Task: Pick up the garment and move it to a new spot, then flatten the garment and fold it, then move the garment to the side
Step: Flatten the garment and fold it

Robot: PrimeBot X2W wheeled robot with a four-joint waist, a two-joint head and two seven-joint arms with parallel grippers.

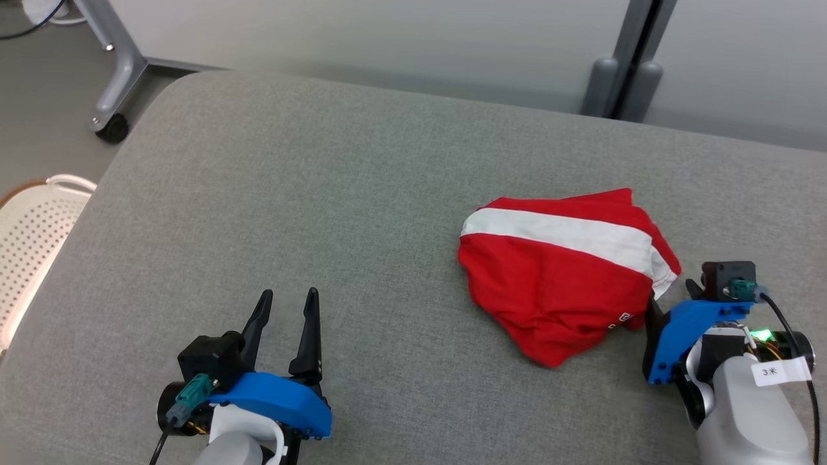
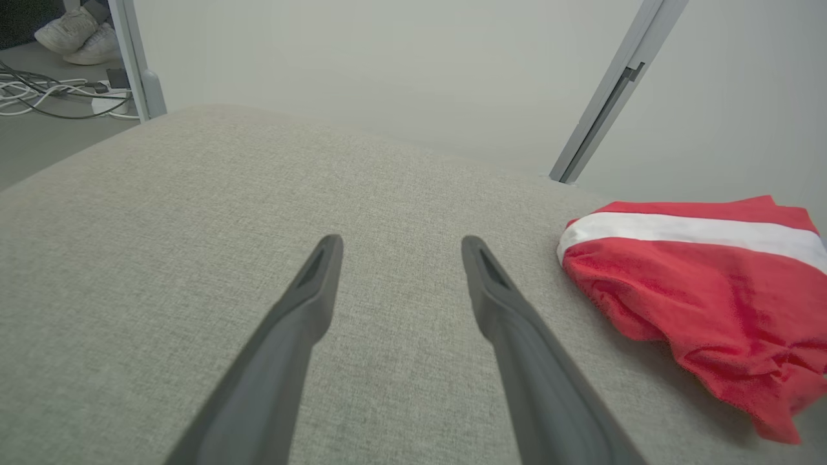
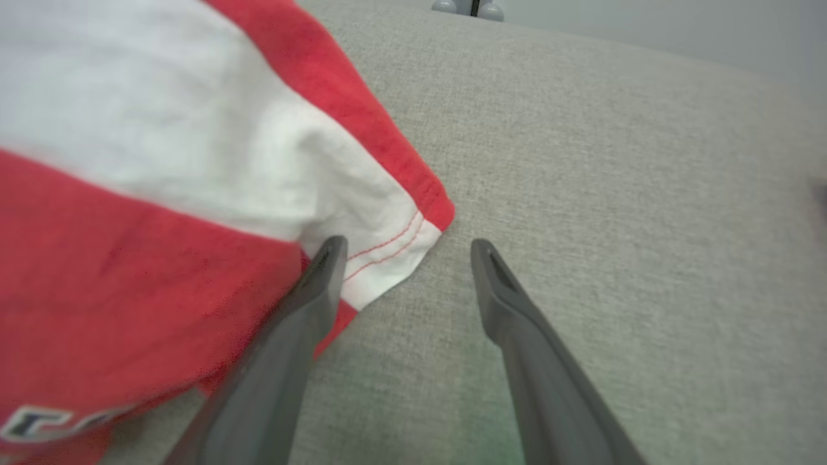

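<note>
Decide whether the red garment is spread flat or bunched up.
Bunched up: the garment sits as a rumpled mound, its white stripe curving over the top.

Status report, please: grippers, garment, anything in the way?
Left gripper open, over cushion, apart from garment. Right gripper open, one finger at garment's white hem, not gripping. Garment bunched on cushion. No obstacle seen.

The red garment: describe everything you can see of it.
The garment is red knit cloth with a broad white band across it, a white hem corner stitched in red, and part of a printed logo near its lower edge. It lies crumpled in a loose heap on the grey fabric surface, toward the robot's right. The open right gripper stands at its hem corner, one finger by the cloth; contact is unclear.
</note>
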